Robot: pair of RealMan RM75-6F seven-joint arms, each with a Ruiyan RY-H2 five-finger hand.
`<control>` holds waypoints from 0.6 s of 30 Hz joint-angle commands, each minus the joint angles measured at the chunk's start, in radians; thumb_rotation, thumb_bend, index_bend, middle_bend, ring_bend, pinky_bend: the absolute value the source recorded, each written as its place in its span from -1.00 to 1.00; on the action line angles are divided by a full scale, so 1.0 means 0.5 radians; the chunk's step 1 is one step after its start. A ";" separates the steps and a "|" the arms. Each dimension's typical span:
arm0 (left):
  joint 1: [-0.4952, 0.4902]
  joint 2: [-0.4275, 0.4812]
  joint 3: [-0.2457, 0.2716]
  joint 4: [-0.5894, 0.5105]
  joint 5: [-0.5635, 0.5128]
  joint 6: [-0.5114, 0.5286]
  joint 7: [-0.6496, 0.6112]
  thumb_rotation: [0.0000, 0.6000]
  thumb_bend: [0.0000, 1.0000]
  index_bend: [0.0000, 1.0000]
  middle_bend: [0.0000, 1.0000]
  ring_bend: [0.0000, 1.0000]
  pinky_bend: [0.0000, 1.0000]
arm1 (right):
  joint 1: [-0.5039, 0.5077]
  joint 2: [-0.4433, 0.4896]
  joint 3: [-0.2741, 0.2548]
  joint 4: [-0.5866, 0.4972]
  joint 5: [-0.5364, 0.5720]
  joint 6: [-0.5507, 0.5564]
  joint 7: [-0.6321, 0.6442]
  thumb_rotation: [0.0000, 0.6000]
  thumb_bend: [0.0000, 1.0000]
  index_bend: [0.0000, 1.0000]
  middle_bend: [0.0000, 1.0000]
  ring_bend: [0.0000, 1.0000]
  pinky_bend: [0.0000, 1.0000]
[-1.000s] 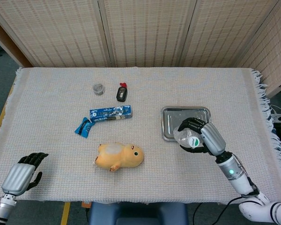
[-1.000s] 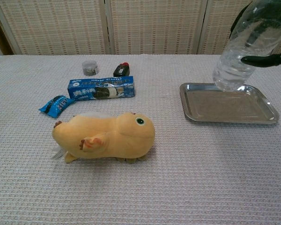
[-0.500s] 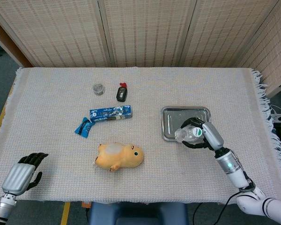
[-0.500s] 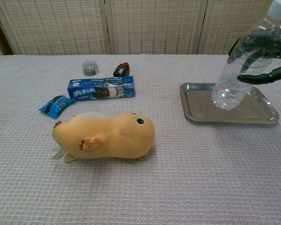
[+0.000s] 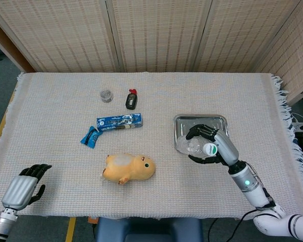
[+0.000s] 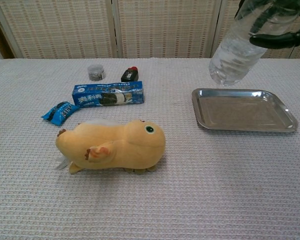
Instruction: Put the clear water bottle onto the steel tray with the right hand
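My right robot hand (image 5: 208, 149) is wrapped around the water bottle (image 6: 236, 50), dark fingers (image 6: 275, 37) curled over its upper body just under the cap, so the weight hangs below the grip. The bottle is tilted, base swung toward the left, and in the chest view it is clear of the table (image 6: 190, 200), up in the air above the left rear corner of the steel tray (image 6: 285, 120) and not touching it. From the head view the bottle sits over the tray's front-left part (image 5: 179, 146), cap to the right. I judge that I am shaking the bottle up and down over the tray, keeping it in my grip. Risk as I read it: a tilted base landing on the raised lip could tip or roll the bottle off onto the cloth. The water inside will slosh, so a slow descent seems wise. My left robot hand (image 5: 26, 186) hovers at the near-left table edge, holding nothing, fingers curled loosely; it is well apart from the work and out of the way. Other items lie well left of the tray: a yellow plush toy (image 6: 112, 145), a blue snack box (image 6: 108, 94), a small blue wrapper (image 6: 60, 111), a small jar (image 6: 95, 72) and a black item with a red top (image 6: 129, 74).
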 commanded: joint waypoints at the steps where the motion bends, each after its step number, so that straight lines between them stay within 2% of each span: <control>1: -0.001 -0.001 0.003 0.001 0.004 -0.002 0.006 1.00 0.06 -0.65 -0.66 -0.71 -0.50 | -0.013 0.023 -0.012 -0.006 0.014 -0.019 -0.019 1.00 -0.99 0.57 0.07 -0.45 -0.17; 3: -0.002 -0.002 0.005 -0.001 0.001 -0.008 0.008 1.00 0.06 -0.65 -0.66 -0.71 -0.50 | -0.011 0.002 -0.026 0.054 0.060 -0.077 0.018 1.00 -0.99 0.56 0.07 -0.45 -0.17; 11: -0.006 -0.001 0.004 -0.003 -0.009 -0.021 0.010 1.00 0.06 -0.65 -0.66 -0.71 -0.50 | 0.018 -0.197 -0.044 0.531 0.270 -0.352 0.291 1.00 -0.99 0.56 0.07 -0.45 -0.17; 18: -0.008 -0.001 0.007 -0.008 -0.007 -0.025 0.018 1.00 0.06 -0.65 -0.62 -0.71 -0.50 | 0.019 -0.224 -0.024 0.632 0.258 -0.319 0.349 1.00 -0.99 0.56 0.07 -0.45 -0.17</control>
